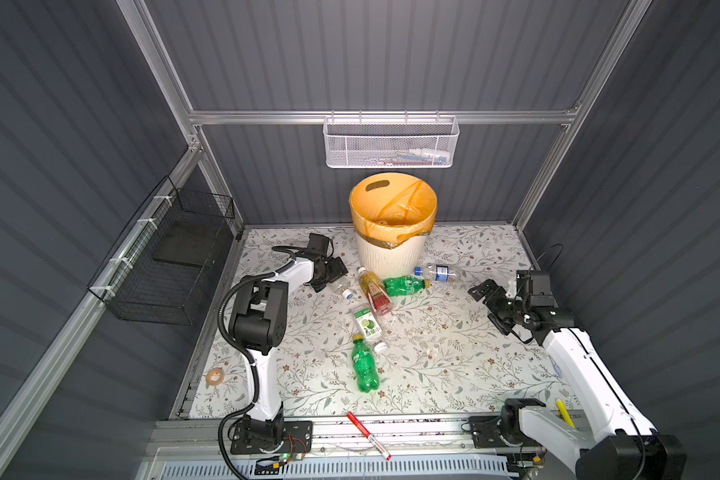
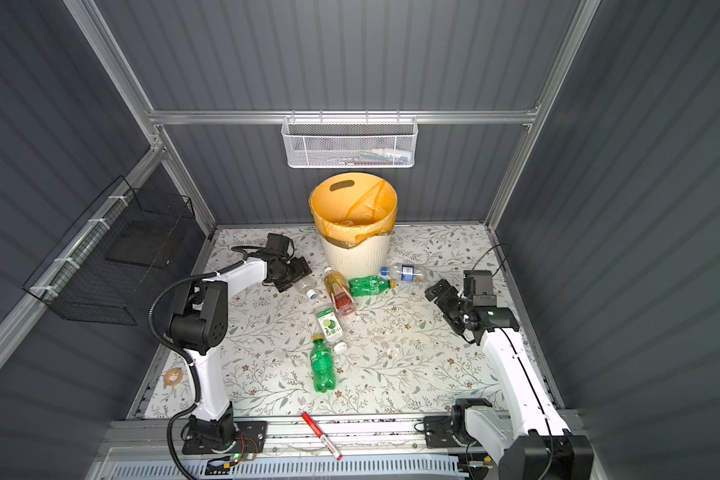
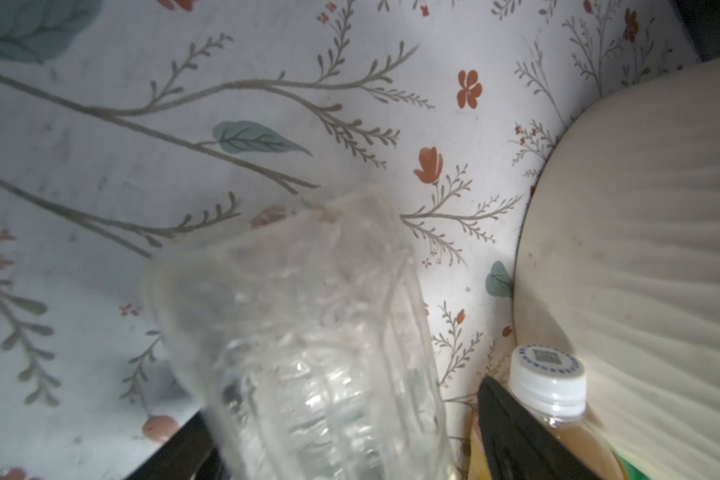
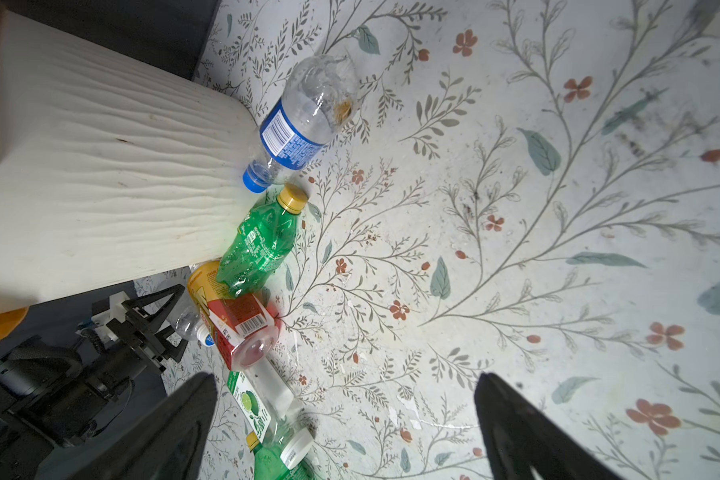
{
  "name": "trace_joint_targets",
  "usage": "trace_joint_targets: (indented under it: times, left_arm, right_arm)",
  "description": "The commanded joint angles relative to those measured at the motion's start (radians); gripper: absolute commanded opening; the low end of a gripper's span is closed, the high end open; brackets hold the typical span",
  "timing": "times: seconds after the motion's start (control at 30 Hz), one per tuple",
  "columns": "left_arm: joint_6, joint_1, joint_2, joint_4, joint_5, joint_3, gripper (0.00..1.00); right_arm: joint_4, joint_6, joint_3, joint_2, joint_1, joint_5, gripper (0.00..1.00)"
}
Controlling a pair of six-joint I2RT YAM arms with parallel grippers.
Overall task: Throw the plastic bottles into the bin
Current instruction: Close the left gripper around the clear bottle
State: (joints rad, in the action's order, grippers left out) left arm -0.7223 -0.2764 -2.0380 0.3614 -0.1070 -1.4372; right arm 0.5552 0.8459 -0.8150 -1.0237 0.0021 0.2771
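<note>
Several plastic bottles lie on the floral table in front of the bin [image 1: 391, 253], a cream ribbed bucket with an orange liner. My left gripper [image 1: 333, 277] [image 3: 341, 399] is low beside the bin with its jaws apart around a clear bottle [image 1: 343, 289] [image 3: 308, 332]; a gap shows at one finger. Next to it lie an orange-and-red labelled bottle [image 1: 374, 291] [image 3: 549, 374], a green one [image 1: 404, 286] and a blue-labelled one [image 1: 438, 272]. A lime-labelled bottle [image 1: 366, 326] and a second green bottle [image 1: 364, 368] lie nearer. My right gripper [image 1: 486, 297] [image 4: 347, 378] hovers open and empty to the right.
A white mesh basket [image 1: 391, 143] hangs on the back rail above the bin. A black wire basket [image 1: 163, 266] hangs on the left wall. A red marker pen [image 1: 368, 436] lies on the front rail, and a tape roll [image 1: 216, 377] sits by the left arm's base.
</note>
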Motion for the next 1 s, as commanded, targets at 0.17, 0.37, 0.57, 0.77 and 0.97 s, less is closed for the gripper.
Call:
trace_joint_targets:
  times: [0.17,0.37,0.57,0.77,0.97]
  left_arm:
    - [0.003,-0.018,0.011,0.04,0.042,0.002,0.77]
    - [0.021,-0.018,0.037,0.042,0.047,0.058,0.63]
    - [0.056,-0.018,0.095,0.075,0.082,0.118,0.57]
    - [0.09,-0.005,0.256,0.094,0.144,0.297,0.57]
    - [0.078,0.026,0.424,0.09,0.153,0.455,0.56]
  right_arm:
    - [-0.082,0.024,0.052,0.0,-0.009,0.037,0.99]
    - [-0.098,0.034,0.081,0.002,-0.014,0.039,0.99]
    - [-0.111,0.04,0.098,0.005,-0.016,0.049,0.99]
    - [-0.115,0.046,0.118,0.014,-0.016,0.049,0.99]
    - [-0.151,0.078,0.154,0.008,-0.015,0.121,0.99]
